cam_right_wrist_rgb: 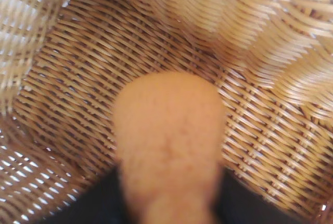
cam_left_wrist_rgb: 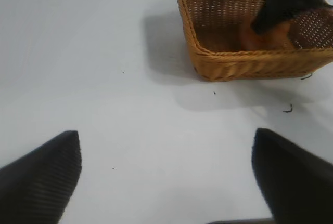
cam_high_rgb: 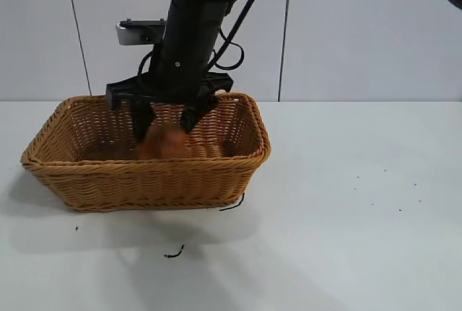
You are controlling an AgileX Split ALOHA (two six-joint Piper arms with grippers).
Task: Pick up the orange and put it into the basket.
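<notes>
The release step. The right gripper hangs inside the basket, at about the basket's middle as the exterior view shows it, with the orange just below and between its two dark fingers. The fruit appears smeared in the exterior view and fills the middle of the right wrist view against the woven floor, so it is probably dropping or just settling; whether it touches the floor cannot be told. The jaws stand only about as wide as the fruit, close at its sides, and may still hold it.

A sound release, by judgement, leaves the jaws wide, lets the fruit come to rest low in the basket, and then takes the gripper straight up, clear of the braided rim and the flared near wall, so that neither finger drags the wicker or knocks the fruit.

Pose: the right arm descends steeply from above and behind the far rim, its wrist pitched well downward into the basket. The left gripper is parked well apart from the basket, above bare table, its fingers held wide and empty.
</notes>
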